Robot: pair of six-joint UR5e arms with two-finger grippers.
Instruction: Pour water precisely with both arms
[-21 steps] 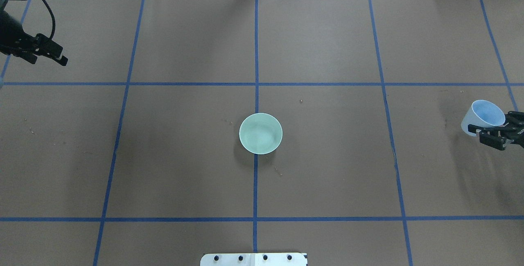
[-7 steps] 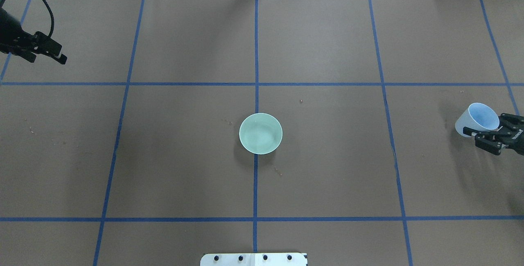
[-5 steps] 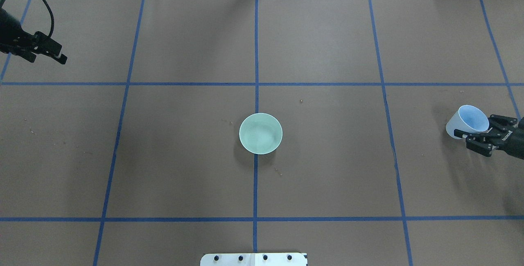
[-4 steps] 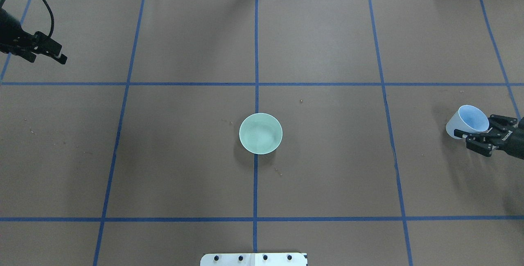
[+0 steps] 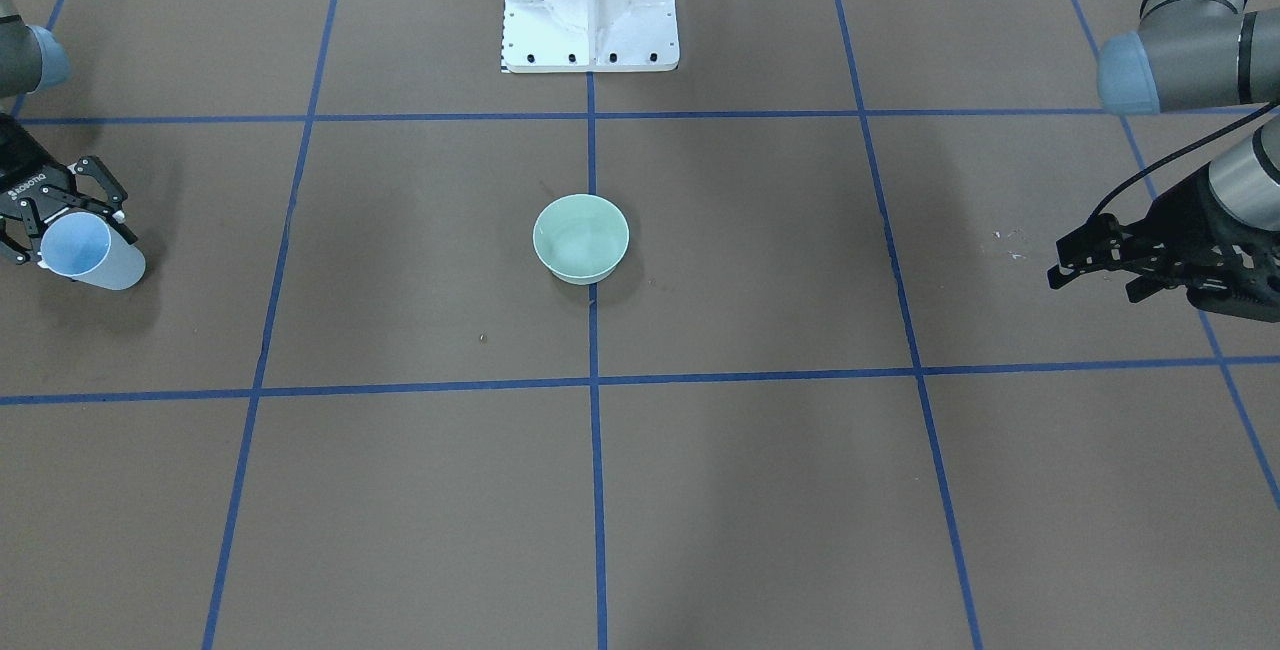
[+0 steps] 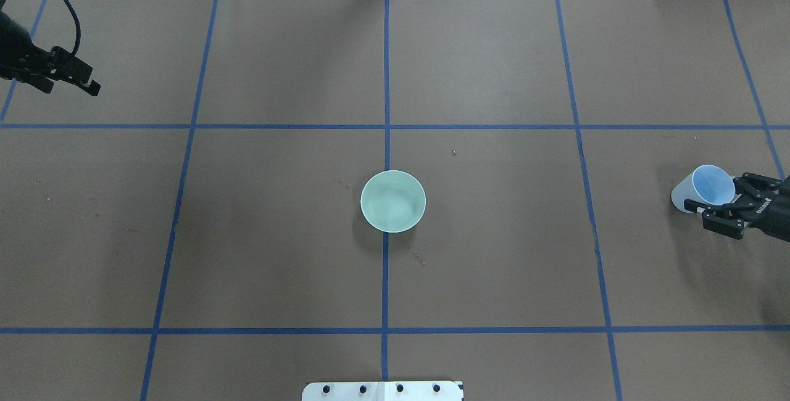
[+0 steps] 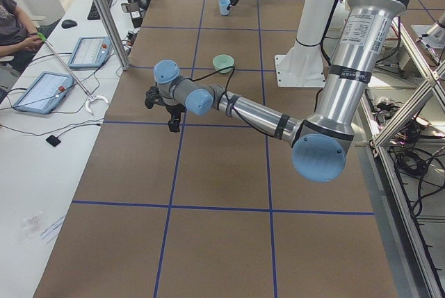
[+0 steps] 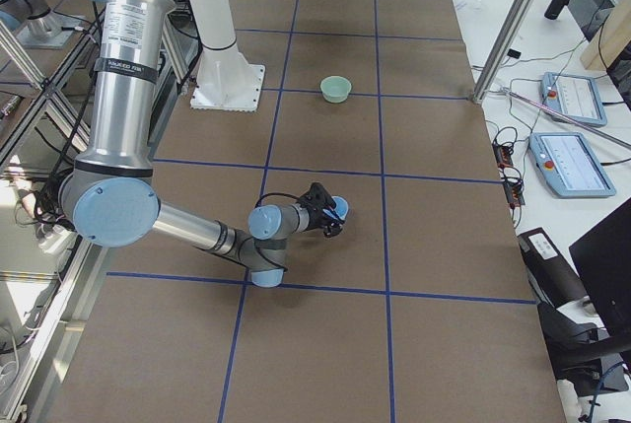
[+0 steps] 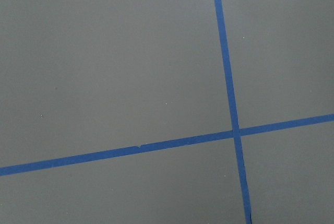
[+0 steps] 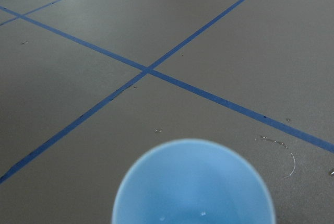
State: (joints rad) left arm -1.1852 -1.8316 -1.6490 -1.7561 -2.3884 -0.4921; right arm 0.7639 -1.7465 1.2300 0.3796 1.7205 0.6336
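Note:
My right gripper (image 6: 716, 194) is opening around a light blue cup (image 6: 710, 184) at the table's right edge, tilted with its mouth facing up and back. The cup fills the bottom of the right wrist view (image 10: 193, 182), with small white glints of water (image 10: 202, 213) low inside. A pale green bowl (image 6: 393, 201) stands at the table's centre, far from both grippers; it also shows in the front view (image 5: 581, 238). My left gripper (image 6: 72, 88) is open and empty above the far left corner. The left wrist view shows only bare table.
Blue tape lines (image 6: 386, 80) divide the brown table into squares. The white pedestal base (image 5: 590, 0) stands at the robot's edge. A side desk with tablets (image 7: 42, 93) and a seated person (image 7: 14, 23) lies beyond the far edge.
My right gripper has carried the cup a little towards the table's centre and slightly lower. The left gripper has barely shifted. The bowl has not moved.

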